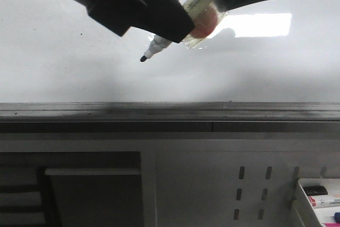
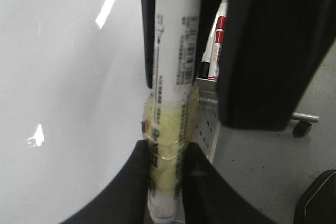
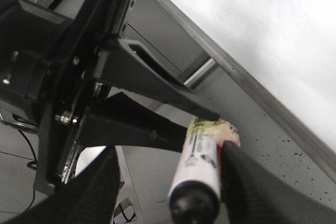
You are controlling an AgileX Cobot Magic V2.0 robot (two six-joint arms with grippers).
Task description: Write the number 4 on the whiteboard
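We are holding the marker between both arms; the left gripper jaws are clenched on its taped barrel, the right gripper jaws grasping it too; its long axis is slanting tip-down toward the blank whiteboard; only the front view is showing the tip, contact unclear.
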